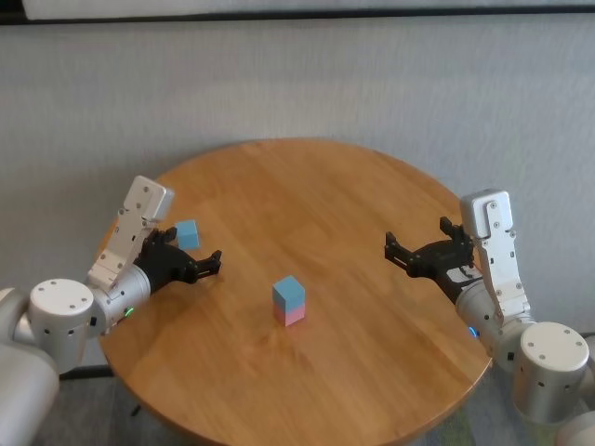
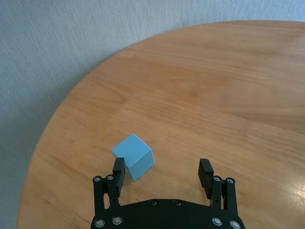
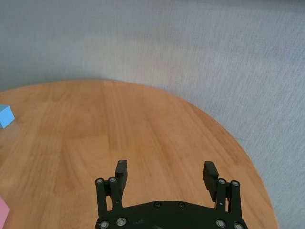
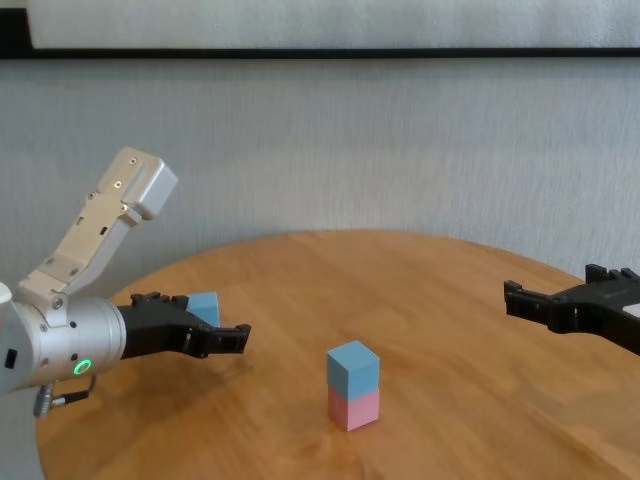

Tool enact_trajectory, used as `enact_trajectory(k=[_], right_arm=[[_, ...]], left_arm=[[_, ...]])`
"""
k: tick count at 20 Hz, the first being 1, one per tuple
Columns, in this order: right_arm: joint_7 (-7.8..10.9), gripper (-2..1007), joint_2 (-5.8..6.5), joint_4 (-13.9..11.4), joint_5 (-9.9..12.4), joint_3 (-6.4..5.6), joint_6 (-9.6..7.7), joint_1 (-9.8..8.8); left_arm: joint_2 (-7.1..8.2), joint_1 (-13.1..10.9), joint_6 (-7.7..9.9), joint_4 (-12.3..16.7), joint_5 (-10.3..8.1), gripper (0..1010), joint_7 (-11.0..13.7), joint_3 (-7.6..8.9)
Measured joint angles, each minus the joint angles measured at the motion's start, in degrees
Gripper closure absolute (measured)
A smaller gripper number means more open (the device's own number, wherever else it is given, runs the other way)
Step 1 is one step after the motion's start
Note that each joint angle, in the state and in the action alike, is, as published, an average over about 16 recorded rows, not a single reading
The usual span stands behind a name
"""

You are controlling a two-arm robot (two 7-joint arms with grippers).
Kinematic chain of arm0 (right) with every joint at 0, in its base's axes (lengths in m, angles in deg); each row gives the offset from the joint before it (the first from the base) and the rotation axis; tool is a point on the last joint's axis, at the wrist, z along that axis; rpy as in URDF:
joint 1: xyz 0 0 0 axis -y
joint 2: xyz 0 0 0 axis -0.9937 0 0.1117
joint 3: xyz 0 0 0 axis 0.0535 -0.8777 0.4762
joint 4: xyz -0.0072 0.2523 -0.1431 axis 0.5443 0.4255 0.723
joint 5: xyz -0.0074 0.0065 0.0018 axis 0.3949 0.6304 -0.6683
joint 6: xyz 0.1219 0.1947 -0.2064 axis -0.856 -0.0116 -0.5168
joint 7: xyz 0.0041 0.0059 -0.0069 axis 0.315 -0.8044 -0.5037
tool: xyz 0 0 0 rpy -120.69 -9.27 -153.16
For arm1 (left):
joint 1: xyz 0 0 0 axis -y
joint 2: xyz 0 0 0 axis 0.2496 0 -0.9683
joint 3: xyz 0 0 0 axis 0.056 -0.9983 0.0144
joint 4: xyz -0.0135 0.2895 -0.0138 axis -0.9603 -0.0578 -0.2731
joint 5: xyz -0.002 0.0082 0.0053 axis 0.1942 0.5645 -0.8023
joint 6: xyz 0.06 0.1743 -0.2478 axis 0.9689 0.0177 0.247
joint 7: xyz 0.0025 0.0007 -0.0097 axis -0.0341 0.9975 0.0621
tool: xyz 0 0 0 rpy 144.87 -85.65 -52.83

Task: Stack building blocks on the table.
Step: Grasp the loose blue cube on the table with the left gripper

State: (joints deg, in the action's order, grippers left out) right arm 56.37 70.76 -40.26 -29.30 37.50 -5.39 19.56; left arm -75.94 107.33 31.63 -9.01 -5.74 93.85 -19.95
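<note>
**Two blocks stacked at centre, third blue cube loose by the left gripper**

Round wooden table (image 1: 372,195), light-brown grain. Near its middle, toward the robot's side, a light blue cube (image 1: 289,292) sits squarely on top of a pale pink cube (image 1: 291,316); edges line up, stack upright. Chest view confirms: blue above, pink touching the table.

Second light blue cube (image 1: 188,233) rests alone on the tabletop at the robot's left, close to the table edge and well apart from the stack. Left wrist view shows it flat on the wood, turned corner-on, just beside one finger (image 2: 119,168) of the left gripper (image 2: 164,171) rather than between the two. Cannot tell whether cube and finger touch.

Left gripper: fingers spread wide, nothing between them, low over the table near the loose cube.

Right gripper (image 1: 416,252): fingers spread, holding nothing, poised over the table's right side, well apart from the stack and pointing inward.
</note>
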Motion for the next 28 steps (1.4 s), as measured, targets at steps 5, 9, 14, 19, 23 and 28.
enact_trajectory(k=[5, 9, 14, 19, 23, 28], right_arm=[[0.00, 0, 0.00, 0.0, 0.0, 0.00, 0.00, 0.00], [0.00, 0, 0.00, 0.0, 0.0, 0.00, 0.00, 0.00], [0.00, 0, 0.00, 0.0, 0.0, 0.00, 0.00, 0.00], [0.00, 0, 0.00, 0.0, 0.0, 0.00, 0.00, 0.00], [0.00, 0, 0.00, 0.0, 0.0, 0.00, 0.00, 0.00], [0.00, 0, 0.00, 0.0, 0.0, 0.00, 0.00, 0.00]], left_arm=[[0.01, 0.0, -0.37, 0.0, -0.02, 10, -0.1, 0.08], [0.14, 0.0, -0.45, 0.3, 0.04, 10, -0.3, 0.16], [0.13, 0.3, -0.73, -0.3, 0.15, 10, -0.5, 0.25], [-0.06, 1.0, -1.23, -1.8, 0.25, 10, -0.4, 0.33], [-0.31, 1.6, -1.77, -3.4, 0.30, 10, -0.3, 0.41], [-0.62, 2.4, -2.47, -5.1, 0.36, 10, -0.3, 0.50]])
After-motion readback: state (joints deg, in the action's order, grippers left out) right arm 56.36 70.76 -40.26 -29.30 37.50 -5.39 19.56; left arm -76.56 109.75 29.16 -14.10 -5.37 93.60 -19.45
